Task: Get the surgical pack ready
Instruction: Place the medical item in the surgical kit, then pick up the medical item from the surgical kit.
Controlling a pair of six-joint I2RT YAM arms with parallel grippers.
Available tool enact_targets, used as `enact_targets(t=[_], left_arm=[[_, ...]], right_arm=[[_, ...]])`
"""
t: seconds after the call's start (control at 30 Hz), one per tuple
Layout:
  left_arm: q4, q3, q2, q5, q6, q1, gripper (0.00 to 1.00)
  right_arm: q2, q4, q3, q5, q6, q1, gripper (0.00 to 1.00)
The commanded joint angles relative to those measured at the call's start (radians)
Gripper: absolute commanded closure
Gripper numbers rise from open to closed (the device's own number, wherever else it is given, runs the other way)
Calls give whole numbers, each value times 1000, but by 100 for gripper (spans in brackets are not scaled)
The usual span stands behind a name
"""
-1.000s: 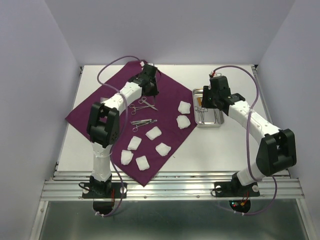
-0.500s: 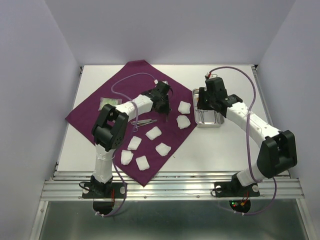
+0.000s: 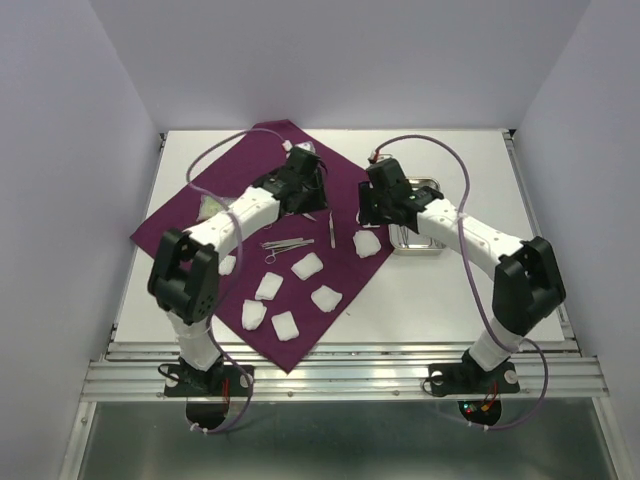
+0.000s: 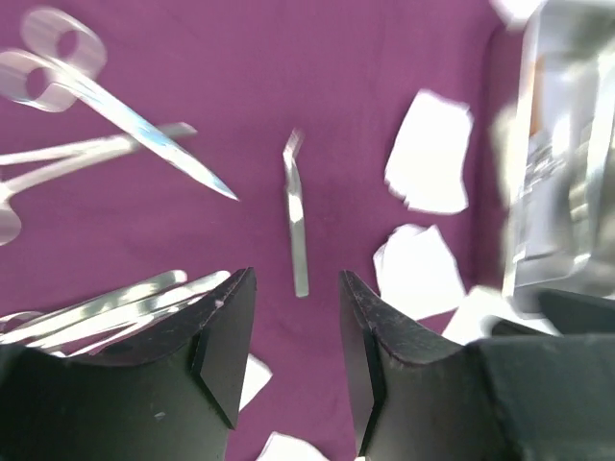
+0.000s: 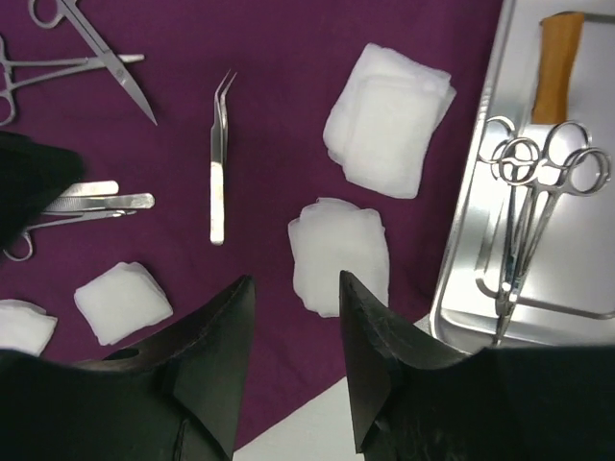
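The left gripper (image 4: 295, 283) has swung back and parted its jaws, now empty, leaving slim angled steel tweezers (image 4: 296, 230) flat on the large deep-purple fabric surgical pack (image 5: 279, 48), which is spread over the white table (image 3: 450, 290). The right gripper (image 5: 295, 281) has crossed over from the shiny rectangular steel tray (image 5: 577, 259) and hovers above the cloth, open and empty. It looks like one more instrument has been laid out, with forceps left in the tray.

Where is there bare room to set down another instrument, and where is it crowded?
Free: the white table between the steel tray and the near edge, and the far corner of the purple cloth beyond the left arm. Crowded: the cloth's middle, with gauze pads, scissors and tweezers.
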Motion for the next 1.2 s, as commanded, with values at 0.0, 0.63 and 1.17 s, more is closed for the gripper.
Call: enact_targets(t=[0.0,0.63,1.17], left_arm=[[-42,-41,-203,-70,21,92,50],[-67,-282,-520,-96,73,305,50],[-59,-305,-540,-96,88,315,50]], right_arm=[[90,28,90,32,33,69,54],[503,22,358,118,47,170,51],[428,18,381,307,10,179,95]])
